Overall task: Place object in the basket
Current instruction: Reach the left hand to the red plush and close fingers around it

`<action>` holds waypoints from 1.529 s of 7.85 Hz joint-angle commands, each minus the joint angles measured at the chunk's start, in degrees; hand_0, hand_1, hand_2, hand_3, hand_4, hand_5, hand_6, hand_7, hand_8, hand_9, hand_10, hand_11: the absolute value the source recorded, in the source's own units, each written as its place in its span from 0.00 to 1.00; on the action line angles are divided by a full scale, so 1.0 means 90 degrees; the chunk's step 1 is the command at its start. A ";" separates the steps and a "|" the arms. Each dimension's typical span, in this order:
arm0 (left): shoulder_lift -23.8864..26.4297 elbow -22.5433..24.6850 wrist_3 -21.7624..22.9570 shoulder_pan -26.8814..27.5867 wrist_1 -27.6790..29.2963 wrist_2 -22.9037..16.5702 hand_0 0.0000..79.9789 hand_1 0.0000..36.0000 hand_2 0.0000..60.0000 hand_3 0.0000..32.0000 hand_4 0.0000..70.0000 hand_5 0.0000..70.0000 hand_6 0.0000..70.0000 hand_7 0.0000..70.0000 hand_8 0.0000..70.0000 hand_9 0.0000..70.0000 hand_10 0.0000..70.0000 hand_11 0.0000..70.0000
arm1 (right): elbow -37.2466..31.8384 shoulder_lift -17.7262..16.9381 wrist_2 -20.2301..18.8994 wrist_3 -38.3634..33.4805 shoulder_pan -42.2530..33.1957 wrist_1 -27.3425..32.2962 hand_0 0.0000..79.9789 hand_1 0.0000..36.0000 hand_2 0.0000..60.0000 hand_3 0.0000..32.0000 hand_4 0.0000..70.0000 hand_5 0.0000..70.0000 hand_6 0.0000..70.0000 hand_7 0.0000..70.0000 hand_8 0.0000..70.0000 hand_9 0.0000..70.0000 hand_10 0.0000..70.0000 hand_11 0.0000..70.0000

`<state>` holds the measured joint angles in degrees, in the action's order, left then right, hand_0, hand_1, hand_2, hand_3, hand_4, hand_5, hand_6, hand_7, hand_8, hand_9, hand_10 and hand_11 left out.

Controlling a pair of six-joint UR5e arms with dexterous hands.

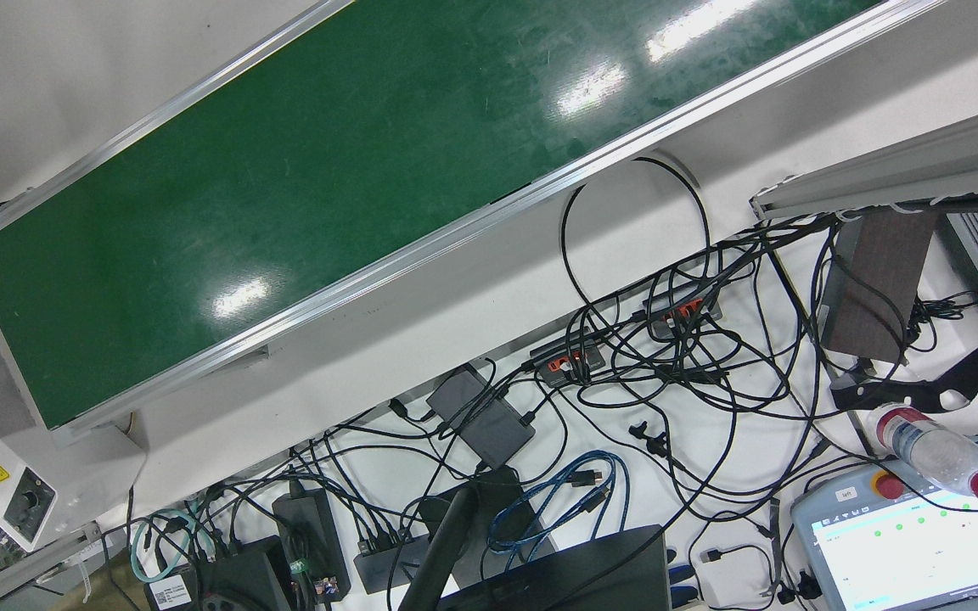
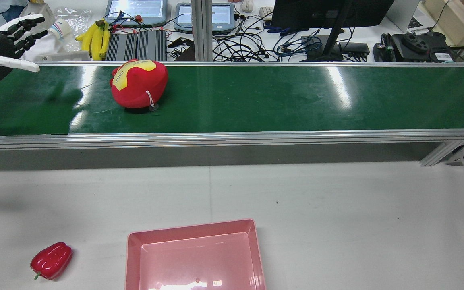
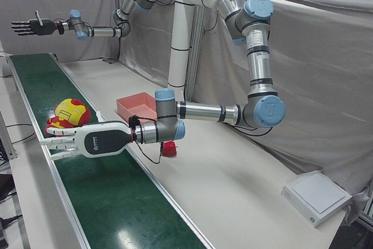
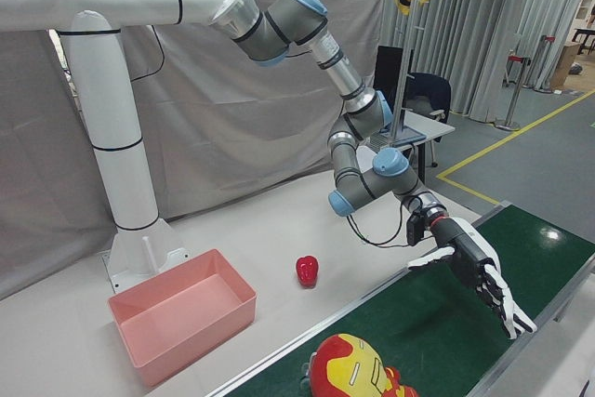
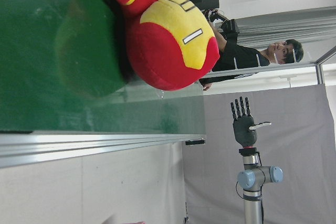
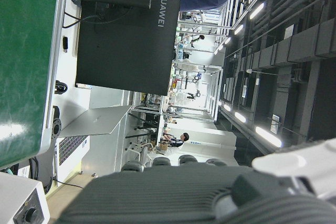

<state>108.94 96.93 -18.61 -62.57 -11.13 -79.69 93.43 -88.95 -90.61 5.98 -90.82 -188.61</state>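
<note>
The front view shows only the green conveyor belt [image 1: 302, 195], bare, with tangled cables [image 1: 667, 356] on the desk beside it. In the rear view, a red-and-yellow plush toy [image 2: 138, 83] lies on the belt toward its left end; the left hand [image 2: 12, 38] hovers above the belt's far left, fingers spread and holding nothing. The pink basket [image 2: 195, 257] sits on the desk in front of the belt, empty, with a red bell pepper [image 2: 51, 260] to its left, well apart from it. In the left-front view, the left hand is stretched flat over the belt just beside the toy, without touching it, while the right hand [image 3: 32, 27] hangs high over the belt's far end, fingers apart and empty. The right-front view shows the left hand's fingers [image 4: 497, 299] splayed above the belt, the toy near the bottom edge. The left hand view shows the toy resting on the belt.
</note>
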 commanded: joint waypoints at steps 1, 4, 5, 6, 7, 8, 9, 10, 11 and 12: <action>0.0044 0.0410 -0.0878 0.0009 -0.0363 -0.0032 0.77 0.53 0.00 0.00 0.13 0.28 0.04 0.03 0.11 0.18 0.00 0.00 | 0.0000 0.0000 0.0000 0.0000 -0.0007 0.0000 0.00 0.00 0.00 0.00 0.00 0.00 0.00 0.00 0.00 0.00 0.00 0.00; 0.0267 0.0470 -0.1688 0.0195 -0.0783 -0.0022 0.77 0.53 0.00 0.00 0.14 0.28 0.04 0.03 0.12 0.19 0.00 0.00 | 0.0000 0.0000 0.0000 0.0000 -0.0007 0.0000 0.00 0.00 0.00 0.00 0.00 0.00 0.00 0.00 0.00 0.00 0.00 0.00; 0.0317 0.0461 -0.1885 0.0214 -0.0823 -0.0022 0.76 0.53 0.00 0.00 0.13 0.27 0.04 0.03 0.12 0.19 0.00 0.00 | 0.0000 0.0000 0.0000 0.0000 -0.0007 0.0000 0.00 0.00 0.00 0.00 0.00 0.00 0.00 0.00 0.00 0.00 0.00 0.00; 0.0337 0.0461 -0.1955 0.0272 -0.0853 -0.0022 0.78 0.48 0.00 0.00 0.12 0.24 0.04 0.03 0.11 0.18 0.00 0.00 | 0.0000 0.0000 0.0000 0.0000 -0.0007 0.0000 0.00 0.00 0.00 0.00 0.00 0.00 0.00 0.00 0.00 0.00 0.00 0.00; 0.0434 0.0451 -0.2149 0.0282 -0.0959 -0.0022 0.79 0.42 0.00 0.00 0.09 0.22 0.04 0.03 0.11 0.18 0.00 0.00 | 0.0000 0.0000 0.0000 0.0000 -0.0007 0.0000 0.00 0.00 0.00 0.00 0.00 0.00 0.00 0.00 0.00 0.00 0.00 0.00; 0.0454 0.0460 -0.2373 0.0283 -0.1028 -0.0032 0.78 0.38 0.00 0.00 0.09 0.22 0.04 0.02 0.11 0.19 0.00 0.00 | 0.0000 0.0000 0.0000 0.0000 -0.0007 0.0000 0.00 0.00 0.00 0.00 0.00 0.00 0.00 0.00 0.00 0.00 0.00 0.00; 0.0493 0.0461 -0.2492 0.0283 -0.1068 -0.0032 0.78 0.39 0.00 0.00 0.08 0.22 0.04 0.02 0.12 0.20 0.00 0.00 | 0.0009 0.0000 0.0000 0.0000 -0.0007 0.0000 0.00 0.00 0.00 0.00 0.00 0.00 0.00 0.00 0.00 0.00 0.00 0.00; 0.0532 0.0461 -0.2628 0.0283 -0.1116 -0.0032 0.79 0.42 0.00 0.00 0.09 0.23 0.04 0.03 0.12 0.20 0.00 0.00 | 0.0000 0.0000 0.0000 0.0000 -0.0007 0.0000 0.00 0.00 0.00 0.00 0.00 0.00 0.00 0.00 0.00 0.00 0.00 0.00; 0.0571 0.0451 -0.2862 0.0341 -0.1184 -0.0032 0.78 0.42 0.00 0.00 0.09 0.23 0.04 0.03 0.13 0.20 0.00 0.00 | 0.0000 0.0000 0.0000 0.0000 0.0003 0.0000 0.00 0.00 0.00 0.00 0.00 0.00 0.00 0.00 0.00 0.00 0.00 0.00; 0.0572 0.0431 -0.2883 0.0438 -0.1195 -0.0023 0.77 0.42 0.00 0.00 0.08 0.23 0.04 0.03 0.13 0.21 0.00 0.00 | 0.0000 0.0000 0.0000 0.0000 -0.0007 0.0000 0.00 0.00 0.00 0.00 0.00 0.00 0.00 0.00 0.00 0.00 0.00 0.00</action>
<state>113.72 101.04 -42.55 -59.81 -21.23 -79.98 93.45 -88.95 -90.62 5.98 -90.86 -188.61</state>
